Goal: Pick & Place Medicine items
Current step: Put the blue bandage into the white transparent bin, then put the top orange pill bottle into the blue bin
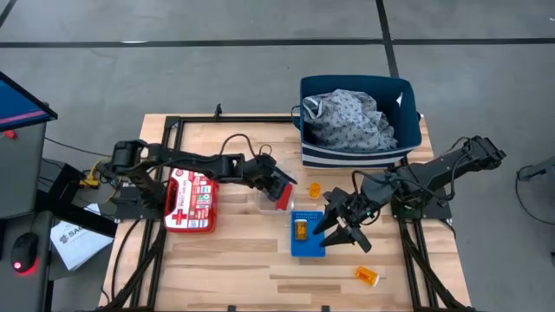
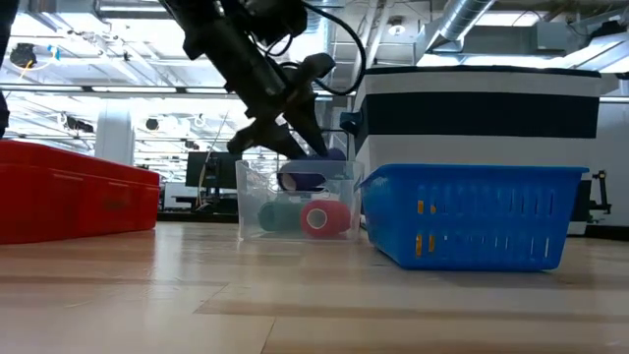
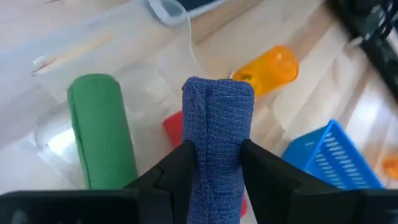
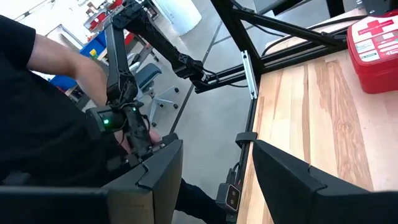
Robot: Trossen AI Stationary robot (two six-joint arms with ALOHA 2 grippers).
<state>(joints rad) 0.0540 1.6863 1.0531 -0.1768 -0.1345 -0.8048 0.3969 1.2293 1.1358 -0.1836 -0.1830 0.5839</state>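
Note:
My left gripper [image 1: 279,184] is shut on a dark-blue roll [image 3: 217,124] over a clear plastic container [image 2: 295,202] at mid-table. A green roll [image 3: 102,130] and a red roll [image 2: 324,218] lie in that container. One orange pill bottle [image 1: 300,228] lies in the small blue basket [image 1: 306,247]. Another orange bottle [image 1: 314,188] lies on the table beyond the basket, and a third [image 1: 367,276] lies near the near edge. My right gripper [image 1: 342,234] is open above the basket's right side and touches nothing. My left gripper pinches the dark-blue roll between its two fingers [image 3: 174,171], at the roll's sides [image 3: 217,168]. The roll lies along the fingers, its free end sticking out past their tips. The fingers slant down from the table's left. The roll [image 2: 310,179] hangs at the container's top, above the red and green rolls.
A red-and-white first-aid case [image 1: 191,201] lies left of the container. A blue bin [image 1: 408,139] holding grey patterned cloth [image 1: 351,121] stands at the far edge. A person shows beyond the near edge in the right wrist view [image 4: 43,112]. Bare wood spreads along the near side.

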